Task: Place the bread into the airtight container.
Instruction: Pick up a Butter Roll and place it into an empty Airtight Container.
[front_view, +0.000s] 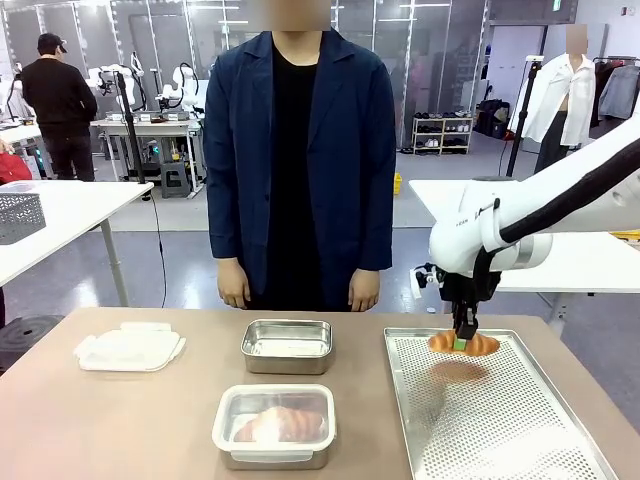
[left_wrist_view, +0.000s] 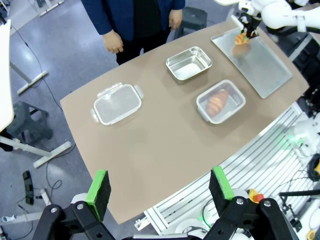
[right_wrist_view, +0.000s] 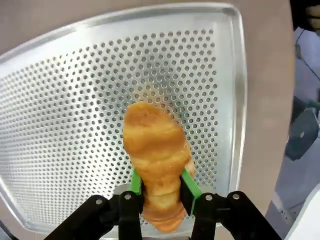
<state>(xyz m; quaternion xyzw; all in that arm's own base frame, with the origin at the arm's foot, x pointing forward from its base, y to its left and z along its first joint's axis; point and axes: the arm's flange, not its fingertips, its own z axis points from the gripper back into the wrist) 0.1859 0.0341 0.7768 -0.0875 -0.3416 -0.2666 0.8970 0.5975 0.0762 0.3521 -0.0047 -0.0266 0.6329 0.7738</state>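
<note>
Right gripper (right_wrist_view: 162, 184) pinches the bread (right_wrist_view: 155, 145) over the tray's (front_view: 500, 425) far edge; centre it above the container (front_view: 287, 364) (lidless one)

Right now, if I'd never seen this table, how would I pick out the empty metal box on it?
Start at the brown table and look just in front of the person in the navy jacket: the open steel container sits mid-table, left of the perforated tray. The lidded container nearer the robot holds a croissant; this one is lidless and empty.
</note>
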